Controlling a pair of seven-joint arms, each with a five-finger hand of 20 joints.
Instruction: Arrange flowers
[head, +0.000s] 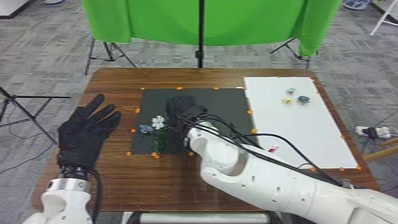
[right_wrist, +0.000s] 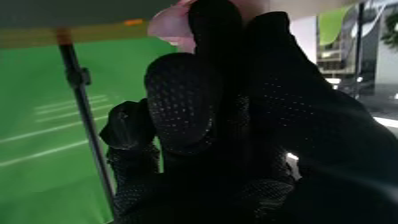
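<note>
Brown table before me; at its black mat's nine o'clock sit a white flower and blue flower. My left hand spreads its fingers apart. Pink petals show by my right hand, whose grip I can't tell.

Before you are two robot hands, one left hand and one right hand, and one wooden table. You have one black mat and one white sheet. On the mat you can count at least two flowers: one white flower, one blue flower. On the sheet, three small flower-like things: one pale, one yellow, one blue-grey. The wrist view shows you one pink thing, unclear in kind.
</note>
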